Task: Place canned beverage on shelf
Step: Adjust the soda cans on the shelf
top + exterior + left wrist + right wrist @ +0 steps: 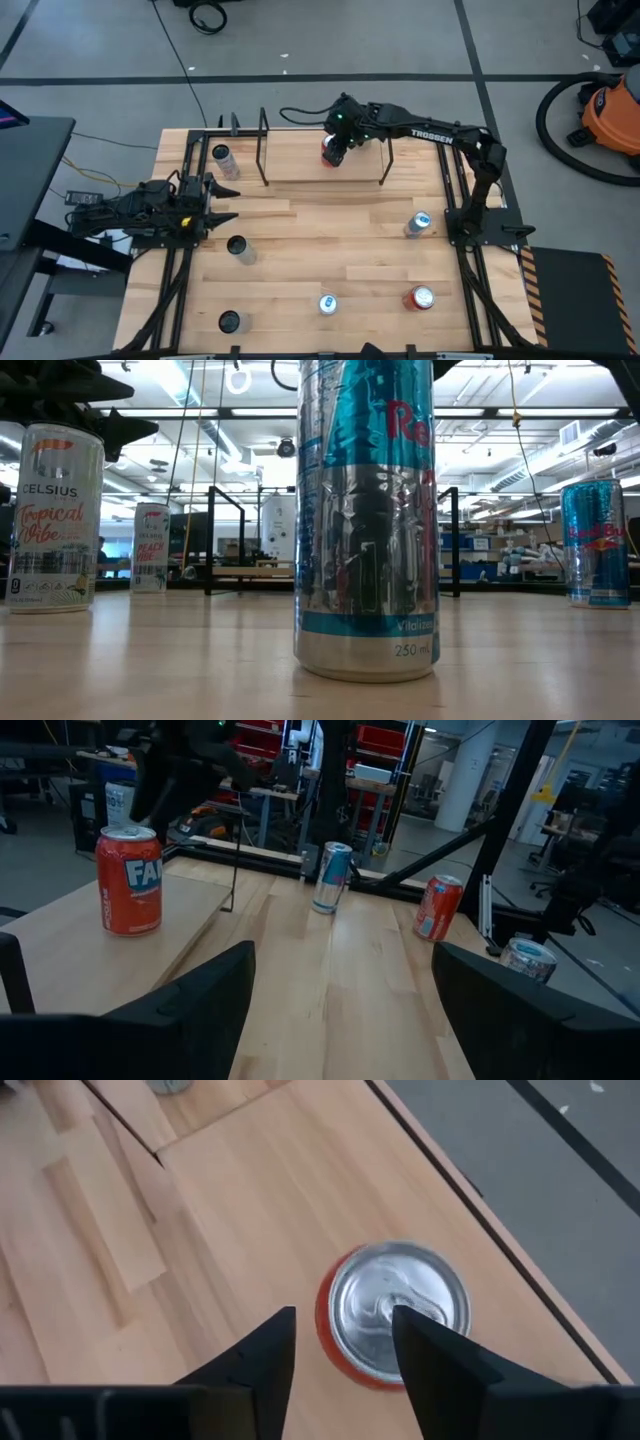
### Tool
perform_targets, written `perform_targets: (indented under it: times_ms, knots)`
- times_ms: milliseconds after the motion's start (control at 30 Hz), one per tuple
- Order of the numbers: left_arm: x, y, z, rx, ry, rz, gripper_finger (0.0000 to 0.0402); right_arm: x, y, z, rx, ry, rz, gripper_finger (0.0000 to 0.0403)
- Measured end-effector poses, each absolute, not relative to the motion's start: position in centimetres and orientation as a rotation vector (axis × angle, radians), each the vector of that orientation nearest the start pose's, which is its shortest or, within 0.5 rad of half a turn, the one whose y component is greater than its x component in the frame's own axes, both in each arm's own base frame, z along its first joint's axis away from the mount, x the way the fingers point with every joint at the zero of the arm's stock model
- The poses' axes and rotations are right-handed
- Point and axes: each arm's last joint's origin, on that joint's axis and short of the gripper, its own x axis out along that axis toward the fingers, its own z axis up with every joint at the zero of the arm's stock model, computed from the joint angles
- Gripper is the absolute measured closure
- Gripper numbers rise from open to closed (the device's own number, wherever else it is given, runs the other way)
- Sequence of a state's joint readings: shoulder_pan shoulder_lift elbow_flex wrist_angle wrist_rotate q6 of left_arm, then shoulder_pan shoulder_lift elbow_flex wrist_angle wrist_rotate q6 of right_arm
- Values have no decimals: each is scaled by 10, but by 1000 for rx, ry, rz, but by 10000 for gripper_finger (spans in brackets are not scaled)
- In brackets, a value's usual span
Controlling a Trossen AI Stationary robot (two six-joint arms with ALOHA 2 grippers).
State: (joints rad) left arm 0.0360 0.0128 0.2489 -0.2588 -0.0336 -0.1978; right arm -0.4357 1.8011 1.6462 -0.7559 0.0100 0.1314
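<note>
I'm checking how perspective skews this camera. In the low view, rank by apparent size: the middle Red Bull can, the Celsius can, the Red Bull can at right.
1. Middle Red Bull can, largest, nearest the camera.
2. Celsius can.
3. Right Red Bull can.
Nearness drives this; true sizes are unsure.

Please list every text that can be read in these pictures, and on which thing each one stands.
"TROSSEN": dark right robot arm.
"CELSIUS", "Tropical Vibe": white can.
"PEACH VIBE": farther white can.
"Re", cut off, "250 mL": tall silver-blue can.
"FA", cut off: red-orange can.
"Red Bull": blue-silver can at right.
</note>
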Motion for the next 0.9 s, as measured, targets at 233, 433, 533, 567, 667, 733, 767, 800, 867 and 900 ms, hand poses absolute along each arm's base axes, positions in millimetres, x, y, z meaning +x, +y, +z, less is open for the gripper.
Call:
perform_targets:
  times_ms: [233, 433, 533, 567, 667, 733, 767, 800, 867, 900]
  knots:
    - [77, 4, 220, -197, 17, 72, 92, 357, -173, 297, 326, 887, -499, 236]
    - [77, 4, 220, -198, 17, 72, 92, 360, -177, 292, 330, 886, -503, 236]
    - [77, 4, 220, -197, 17, 72, 92, 359, -177, 291, 340, 889, -508, 236]
    - [77, 4, 220, -197, 16, 72, 92, 359, -178, 291, 346, 891, -517, 236]
    - [77, 4, 220, -197, 17, 72, 92, 357, -179, 291, 344, 900, -544, 236]
    - [77, 4, 220, -196, 17, 72, 92, 356, -180, 290, 342, 906, -561, 236]
    - [77, 4, 220, -196, 17, 72, 92, 356, -180, 290, 340, 909, -569, 236]
    - [77, 4, 220, -196, 17, 72, 92, 355, -181, 290, 336, 911, -577, 236]
    - [77, 4, 220, -196, 17, 72, 92, 354, -182, 290, 328, 914, -598, 236]
    - [77, 4, 220, -196, 17, 72, 92, 354, -183, 290, 325, 916, -607, 236]
